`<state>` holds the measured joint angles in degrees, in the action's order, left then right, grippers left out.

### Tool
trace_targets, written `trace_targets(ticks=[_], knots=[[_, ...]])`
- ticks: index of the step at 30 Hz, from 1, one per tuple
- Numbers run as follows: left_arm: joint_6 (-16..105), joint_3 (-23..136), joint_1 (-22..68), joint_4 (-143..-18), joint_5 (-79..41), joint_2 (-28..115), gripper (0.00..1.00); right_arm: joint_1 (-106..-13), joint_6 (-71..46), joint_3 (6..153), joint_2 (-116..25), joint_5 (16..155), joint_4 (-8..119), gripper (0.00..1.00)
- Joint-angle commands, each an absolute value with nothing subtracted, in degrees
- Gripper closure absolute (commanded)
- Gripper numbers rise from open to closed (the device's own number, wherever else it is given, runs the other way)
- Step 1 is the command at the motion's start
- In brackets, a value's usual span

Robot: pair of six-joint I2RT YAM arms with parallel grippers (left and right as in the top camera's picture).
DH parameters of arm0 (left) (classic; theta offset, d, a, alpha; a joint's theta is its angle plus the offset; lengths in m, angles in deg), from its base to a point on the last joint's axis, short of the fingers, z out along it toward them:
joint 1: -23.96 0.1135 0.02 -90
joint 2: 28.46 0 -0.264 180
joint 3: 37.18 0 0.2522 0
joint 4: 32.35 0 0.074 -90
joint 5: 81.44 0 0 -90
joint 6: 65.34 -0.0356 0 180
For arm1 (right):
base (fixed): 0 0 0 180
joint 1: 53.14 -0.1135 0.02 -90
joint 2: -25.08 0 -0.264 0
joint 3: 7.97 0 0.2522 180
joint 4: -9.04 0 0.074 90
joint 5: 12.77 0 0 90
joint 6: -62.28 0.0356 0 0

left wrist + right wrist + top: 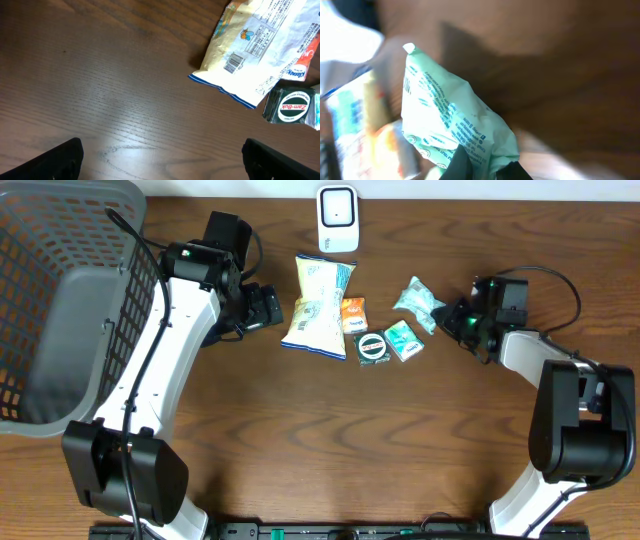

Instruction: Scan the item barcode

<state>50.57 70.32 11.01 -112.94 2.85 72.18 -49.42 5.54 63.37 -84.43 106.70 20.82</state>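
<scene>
**A:** Where is the item to scan?

**B:** It's the mint-green packet (pixel 419 299), right of centre in the overhead view, held just off the tabletop (pixel 330 450). The right pincer (pixel 452 317) is closed thin on the packet's right-hand edge. In the wrist view the crinkled film runs down into the dark fingertips at the bottom of the frame.

**A:** How will it handle?

**B:** Light and soft, I'd judge. It's thin film that folds and droops. The seam edge is a sensible hold because it leaves the printed faces clear, but held by one edge the pack may sag or twist. I can't make out a barcode yet.

**A:** And the other arm?

**B:** The left pincer (pixel 162 162) is spread wide and holds nothing. It hovers over bare wood just left of the snack bag (pixel 320 305).

**A:** Is anything in the way?

**B:** The white unit (pixel 338 218) at top centre is probably the scanner. A green box (pixel 403 340), a square Zam-Buk pack (pixel 375 348) and an orange sachet (pixel 354 313) sit lower left of the packet, beside the route rather than across it. The grey basket (pixel 60 380) is well apart, at upper left.
</scene>
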Motion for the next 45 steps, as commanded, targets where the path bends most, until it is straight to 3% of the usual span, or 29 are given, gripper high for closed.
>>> trace_targets(ticks=[1, 6, 14, 37, 45], knots=[[51.29, 70.01, 11.12, -113.09, 3.00, 72.40, 0.00, -49.37, -3.97, 64.95, -78.20, 120.58, 16.58, 0.99], [51.29, 70.01, 11.12, -113.09, 3.00, 72.40, 0.00, -49.44, -14.04, 64.95, -73.50, 132.54, 11.20, 0.99], [51.29, 70.01, 11.12, -113.09, 3.00, 72.40, 0.00, -49.81, -16.21, 64.95, -72.41, 144.28, 6.88, 0.99], [51.29, 70.01, 11.12, -113.09, 3.00, 72.40, 0.00, -50.64, -15.97, 64.95, -72.41, 142.88, 7.27, 0.99], [51.29, 70.01, 11.12, -113.09, 3.00, 72.40, 0.00, -52.26, -17.35, 64.95, -72.41, 123.58, 17.63, 0.99]])
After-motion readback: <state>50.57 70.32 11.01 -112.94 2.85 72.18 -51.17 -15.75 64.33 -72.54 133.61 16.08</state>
